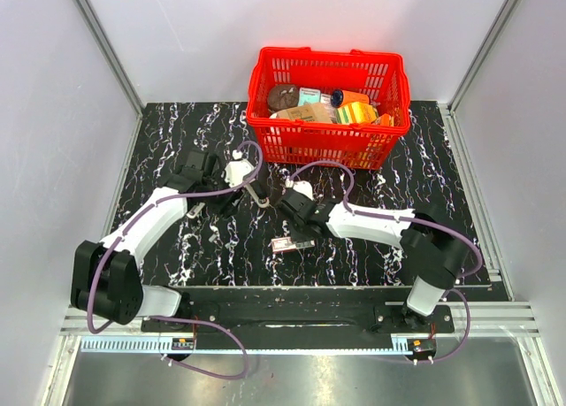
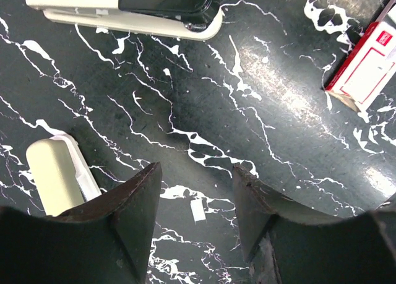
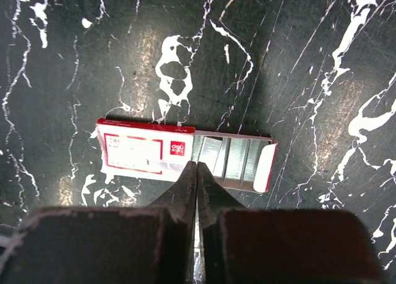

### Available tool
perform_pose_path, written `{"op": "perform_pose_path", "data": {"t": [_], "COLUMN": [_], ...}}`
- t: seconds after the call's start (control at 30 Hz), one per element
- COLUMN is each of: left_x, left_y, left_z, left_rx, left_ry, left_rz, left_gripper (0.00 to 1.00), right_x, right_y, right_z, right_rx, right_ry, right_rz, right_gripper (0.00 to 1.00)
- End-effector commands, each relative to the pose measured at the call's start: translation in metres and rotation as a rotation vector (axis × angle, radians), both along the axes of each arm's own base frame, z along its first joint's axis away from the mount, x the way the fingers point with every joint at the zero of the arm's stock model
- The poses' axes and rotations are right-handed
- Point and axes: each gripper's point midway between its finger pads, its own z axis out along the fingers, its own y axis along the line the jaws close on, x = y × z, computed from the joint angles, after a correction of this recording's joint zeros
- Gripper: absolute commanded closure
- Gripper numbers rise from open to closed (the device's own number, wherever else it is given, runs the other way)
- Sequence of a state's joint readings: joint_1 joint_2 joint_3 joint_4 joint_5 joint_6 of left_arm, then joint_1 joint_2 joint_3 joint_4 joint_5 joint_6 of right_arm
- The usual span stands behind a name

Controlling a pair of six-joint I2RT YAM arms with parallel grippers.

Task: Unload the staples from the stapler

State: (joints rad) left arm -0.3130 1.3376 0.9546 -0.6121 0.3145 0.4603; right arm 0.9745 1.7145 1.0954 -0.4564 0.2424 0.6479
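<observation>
The stapler, cream with a black top, lies at the far edge of the left wrist view. A second cream piece rests just left of my left gripper. That gripper is open and holds nothing, and a tiny white sliver lies on the table under the gap. My right gripper is shut, with its tips at the near edge of a red-and-white staple box. The box's drawer is slid out and shows silver staples. A thin pale line shows between the right fingers; I cannot tell what it is.
A red basket full of groceries stands at the back of the black marbled table. The staple box lies between the two arms near the front. It also shows at the right edge of the left wrist view.
</observation>
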Motion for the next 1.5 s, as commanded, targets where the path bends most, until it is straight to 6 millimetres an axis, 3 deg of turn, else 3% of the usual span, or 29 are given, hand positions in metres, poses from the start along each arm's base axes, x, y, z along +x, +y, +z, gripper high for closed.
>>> {"op": "perform_pose_path", "data": {"t": [0.0,0.47,0.67,0.8,1.0,1.23,1.47], "left_x": [0.006,-0.011,-0.017,-0.021,-0.035,-0.046,-0.034], "left_y": [0.01,0.021,0.028,0.031,0.036,0.048,0.059], "left_z": [-0.002,-0.022,-0.034,-0.04,-0.052,-0.07,-0.073], "left_rx": [0.029,0.066,0.103,0.118,0.142,0.198,0.241], "left_ry": [-0.033,0.017,0.035,0.052,0.1,0.125,0.076], "left_rz": [-0.001,-0.043,-0.046,-0.051,-0.074,-0.075,0.031], "left_gripper": [0.46,0.44,0.44,0.43,0.43,0.41,0.41], "right_x": [-0.001,-0.003,-0.003,0.0,0.009,0.015,0.016], "right_y": [0.003,0.001,0.0,0.0,0.004,0.011,0.01], "right_z": [-0.008,-0.024,-0.022,-0.005,0.043,0.091,0.104], "right_rx": [0.002,-0.005,-0.004,0.015,0.085,0.186,0.208], "right_ry": [0.001,0.033,0.028,-0.001,-0.085,-0.169,-0.198], "right_rz": [-0.003,-0.007,-0.007,-0.012,-0.009,-0.006,0.001], "right_gripper": [0.97,0.98,0.99,0.99,0.95,0.83,0.82]}}
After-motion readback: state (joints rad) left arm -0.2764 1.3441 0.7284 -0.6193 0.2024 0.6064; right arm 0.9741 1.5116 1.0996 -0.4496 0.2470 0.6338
